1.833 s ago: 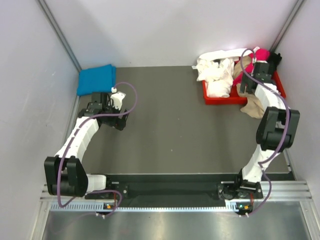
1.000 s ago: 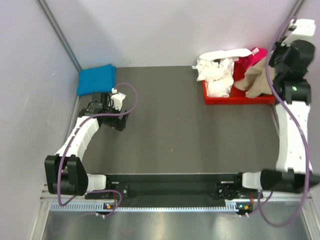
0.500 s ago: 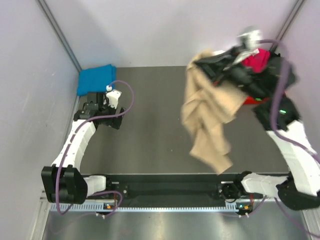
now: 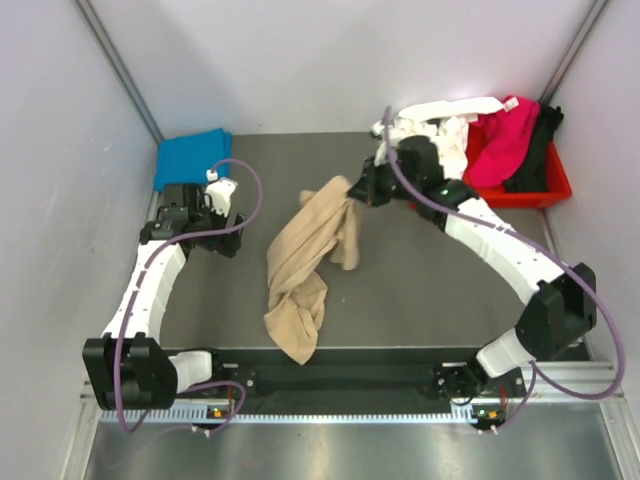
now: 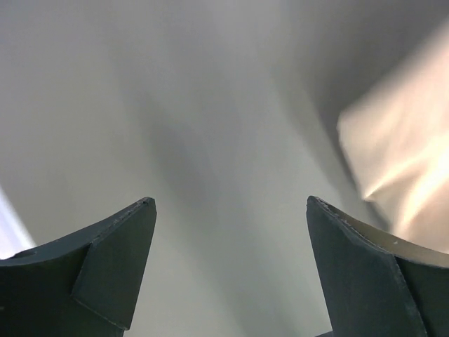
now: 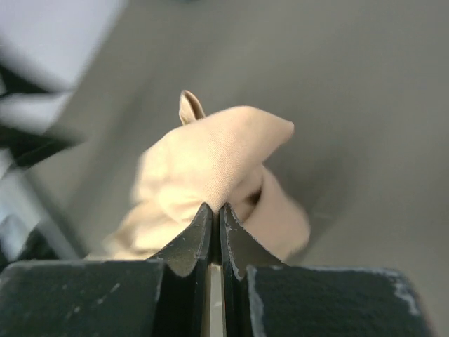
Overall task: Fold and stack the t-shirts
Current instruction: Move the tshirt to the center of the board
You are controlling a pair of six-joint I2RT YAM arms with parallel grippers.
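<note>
Clearly the right fingers are pinched tight on a small corner of the tan t-shirt, which trails from them in a crumpled rope over the counter toward the spread, empty left fingers, so a tug may slip it free.

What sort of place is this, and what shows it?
Probably a robot lab cell: left arm and right arm bolted at a table edge, plain walls around, a tray of shirts, a tan shirt in the right gripper.

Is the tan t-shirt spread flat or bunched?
Bunched. The tan t-shirt hangs as a crumpled strip over the table, one end pinched in the shut jaws of the right gripper.
</note>
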